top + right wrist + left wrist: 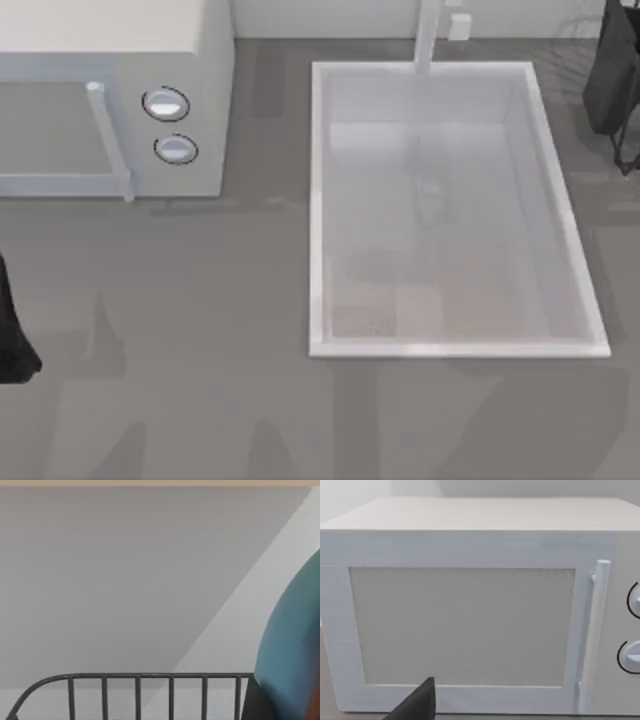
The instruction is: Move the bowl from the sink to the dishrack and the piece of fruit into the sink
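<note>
Grey counter; bowl (292,645) cut off beside dishrack (137,692).

sink (560,215): white rectangular basin, seen at table's 3 o'clock | bowl (292,650): blue-teal, seen close beside rack | rack (137,692): grey wire bars, upright

Left arm (15,335) at left edge; right arm (615,80) out of top view.
</note>
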`<action>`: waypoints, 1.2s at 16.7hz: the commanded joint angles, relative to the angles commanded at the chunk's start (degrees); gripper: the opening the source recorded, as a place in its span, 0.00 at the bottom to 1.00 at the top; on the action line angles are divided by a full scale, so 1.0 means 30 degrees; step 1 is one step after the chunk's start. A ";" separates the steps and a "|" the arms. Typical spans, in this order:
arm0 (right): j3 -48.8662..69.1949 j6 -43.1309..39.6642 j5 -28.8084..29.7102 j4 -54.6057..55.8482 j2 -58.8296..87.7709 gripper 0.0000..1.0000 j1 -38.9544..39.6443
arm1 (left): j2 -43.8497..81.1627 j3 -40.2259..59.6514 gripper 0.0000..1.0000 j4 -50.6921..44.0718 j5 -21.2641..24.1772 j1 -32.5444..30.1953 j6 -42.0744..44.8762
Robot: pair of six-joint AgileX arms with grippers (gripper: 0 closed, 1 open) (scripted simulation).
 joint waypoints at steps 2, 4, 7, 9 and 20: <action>-0.0225 0.0004 0.0054 0.0332 0.0210 0.00 0.0085 | 0.0000 0.0000 1.00 0.0000 0.0000 0.0000 0.0000; -0.0225 0.0004 0.0054 0.0332 0.0210 0.00 0.0085 | 0.0000 0.0000 1.00 0.0000 0.0000 0.0000 0.0000; -0.0225 0.0004 0.0054 0.0332 0.0210 0.15 0.0085 | 0.0000 0.0000 1.00 0.0000 0.0000 0.0000 0.0000; -0.0225 0.0004 0.0054 0.0332 0.0210 0.30 0.0085 | 0.0000 0.0000 1.00 0.0000 0.0000 0.0000 0.0000; -0.0225 0.0004 0.0054 0.0332 0.0210 1.00 0.0085 | 0.0000 0.0000 1.00 0.0000 0.0000 0.0000 0.0000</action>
